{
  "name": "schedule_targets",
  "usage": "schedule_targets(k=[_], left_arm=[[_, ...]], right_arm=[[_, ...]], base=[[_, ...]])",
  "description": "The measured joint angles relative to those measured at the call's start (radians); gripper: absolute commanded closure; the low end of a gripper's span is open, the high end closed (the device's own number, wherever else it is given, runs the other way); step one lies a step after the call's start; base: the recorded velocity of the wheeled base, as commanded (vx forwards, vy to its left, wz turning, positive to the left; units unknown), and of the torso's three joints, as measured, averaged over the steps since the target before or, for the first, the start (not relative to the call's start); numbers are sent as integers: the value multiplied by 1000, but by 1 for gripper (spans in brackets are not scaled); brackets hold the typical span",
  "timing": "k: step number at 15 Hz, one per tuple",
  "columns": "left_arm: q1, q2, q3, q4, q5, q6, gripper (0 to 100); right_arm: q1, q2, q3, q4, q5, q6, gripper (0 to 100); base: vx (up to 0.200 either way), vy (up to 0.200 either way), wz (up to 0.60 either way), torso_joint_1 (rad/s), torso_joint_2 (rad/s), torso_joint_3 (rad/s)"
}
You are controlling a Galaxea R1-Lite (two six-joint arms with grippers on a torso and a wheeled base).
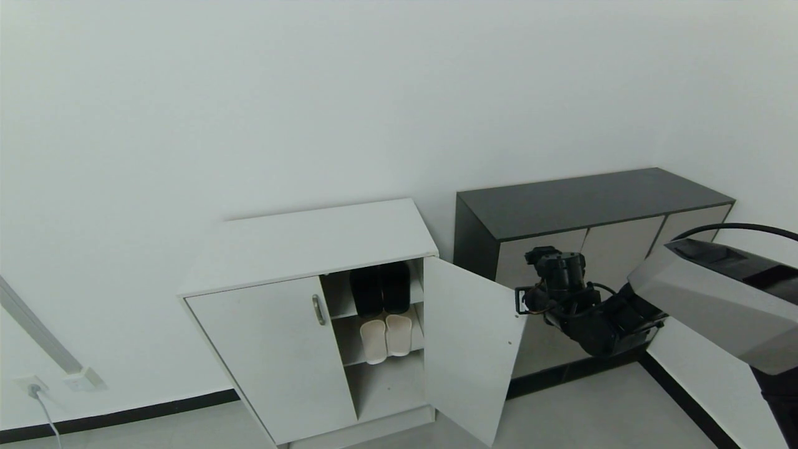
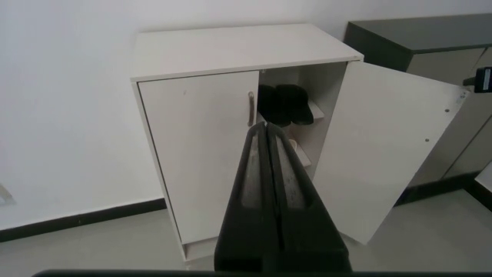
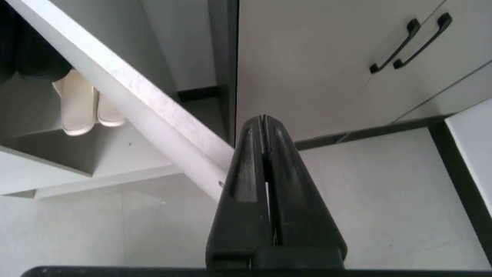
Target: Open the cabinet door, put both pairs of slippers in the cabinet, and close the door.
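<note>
Pointing toward the cabinet (image 1: 312, 240), the right arm is stretched out low and level. Its right claw (image 1: 521, 300) is closed, fingers pressed together, right at the free edge of the open cabinet door (image 1: 467, 349). The left claw (image 2: 267, 127), also closed and empty, faces the cabinet front from farther back. Inside, the black slippers (image 1: 380, 288) sit above the white slippers (image 1: 386, 337).
</note>
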Motion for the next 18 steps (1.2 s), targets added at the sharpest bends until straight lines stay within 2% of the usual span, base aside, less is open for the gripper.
schedule_targets(k=[9,13,18], left_arm=[[0,0,1,0,0,-1,100],[0,0,0,0,0,-1,100],[0,0,0,0,1,-2,100]], right_arm=[[37,-11,34,-2,0,1,100],[112,-56,106,-4,-2,17,100],[272,-127,202,-5,-2,64,100]], base=[[0,0,0,0,0,0],[0,0,0,0,0,0],[0,0,0,0,0,0]])
